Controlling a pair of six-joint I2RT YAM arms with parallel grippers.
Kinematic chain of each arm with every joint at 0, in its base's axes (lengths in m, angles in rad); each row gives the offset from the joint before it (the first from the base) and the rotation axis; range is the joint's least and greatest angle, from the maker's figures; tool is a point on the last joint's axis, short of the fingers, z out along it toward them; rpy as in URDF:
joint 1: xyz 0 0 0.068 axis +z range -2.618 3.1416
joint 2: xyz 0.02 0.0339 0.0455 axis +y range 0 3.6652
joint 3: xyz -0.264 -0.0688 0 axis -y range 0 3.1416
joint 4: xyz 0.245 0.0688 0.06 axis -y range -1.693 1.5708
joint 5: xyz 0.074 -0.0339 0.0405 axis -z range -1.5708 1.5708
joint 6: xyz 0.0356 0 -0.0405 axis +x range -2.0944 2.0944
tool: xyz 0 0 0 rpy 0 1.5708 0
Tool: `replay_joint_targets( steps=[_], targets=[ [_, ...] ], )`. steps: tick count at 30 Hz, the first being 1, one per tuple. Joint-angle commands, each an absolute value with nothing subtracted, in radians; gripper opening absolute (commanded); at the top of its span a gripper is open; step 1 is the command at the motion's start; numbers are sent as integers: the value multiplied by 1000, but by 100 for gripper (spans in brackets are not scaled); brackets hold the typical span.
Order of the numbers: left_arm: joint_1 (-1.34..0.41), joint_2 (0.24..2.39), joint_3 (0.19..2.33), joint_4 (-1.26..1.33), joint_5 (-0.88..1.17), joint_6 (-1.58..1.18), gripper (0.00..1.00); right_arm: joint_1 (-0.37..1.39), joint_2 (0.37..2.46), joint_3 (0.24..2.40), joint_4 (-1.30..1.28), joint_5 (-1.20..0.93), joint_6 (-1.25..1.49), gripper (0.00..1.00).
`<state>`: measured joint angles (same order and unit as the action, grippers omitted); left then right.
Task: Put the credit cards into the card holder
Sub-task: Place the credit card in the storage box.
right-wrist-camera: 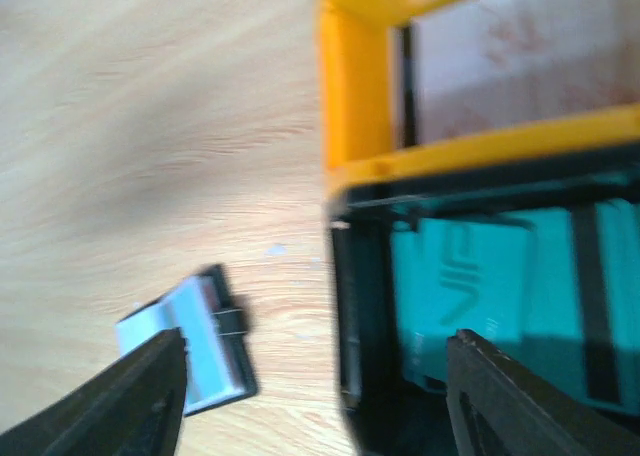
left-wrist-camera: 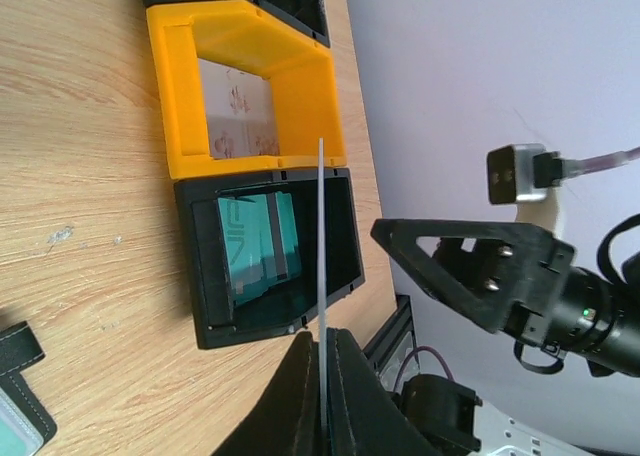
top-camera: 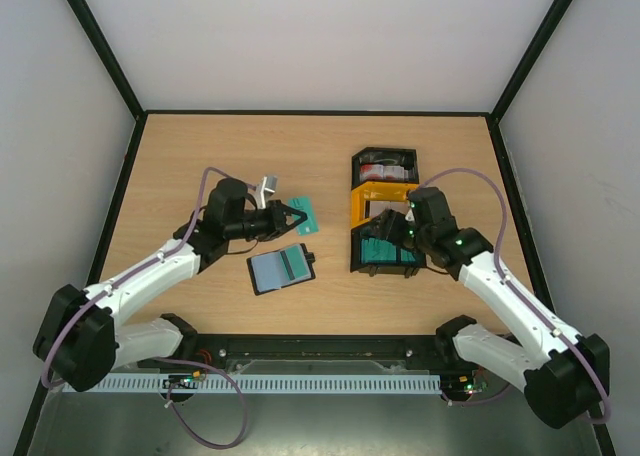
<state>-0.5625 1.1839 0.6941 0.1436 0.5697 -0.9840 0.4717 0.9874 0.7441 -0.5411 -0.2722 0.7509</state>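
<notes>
Three bins stand in a row toward the table's [top-camera: 200, 156] right edge. The far black bin [top-camera: 358, 161] holds red-and-white cards [top-camera: 385, 168], the yellow bin [top-camera: 357, 204] pale cards [left-wrist-camera: 240, 106], and the near black bin [top-camera: 355, 251] teal cards [left-wrist-camera: 255, 241] (how many of each cannot be told). One card holder [top-camera: 281, 269] lies open by the middle of the near edge. The left jaws are pinched on one teal card [top-camera: 305, 214] above the table, just beyond the holder. The right jaws gape wide over the near black bin, holding nothing.

White arm links [top-camera: 150, 274] with black joints [top-camera: 75, 336], black wedge-shaped fingers [right-wrist-camera: 130, 396], and lilac cables [top-camera: 465, 171] trailing along both.
</notes>
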Motion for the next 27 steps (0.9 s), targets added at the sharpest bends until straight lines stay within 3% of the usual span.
replay_joint_targets(
  steps=[1, 6, 13, 18, 23, 27],
  targets=[
    [-566, 1137, 685, 137, 572, -962, 3, 489, 939, 742, -328, -495, 756, 70],
    [-566, 1095, 678, 214, 629, -988, 3, 529, 955, 659, 217, -787, 1000, 71],
    [-568, 1069, 653, 366, 714, -1061, 3, 613, 1105, 723, 425, -893, 1065, 70],
    [-570, 1064, 630, 429, 722, -1108, 3, 630, 1147, 727, 479, -877, 1087, 44],
    [-571, 1054, 601, 452, 707, -1137, 3, 630, 1142, 674, 613, -865, 1170, 11],
    [-571, 1041, 588, 451, 695, -1149, 4, 630, 1146, 662, 633, -871, 1185, 5]
  ],
)
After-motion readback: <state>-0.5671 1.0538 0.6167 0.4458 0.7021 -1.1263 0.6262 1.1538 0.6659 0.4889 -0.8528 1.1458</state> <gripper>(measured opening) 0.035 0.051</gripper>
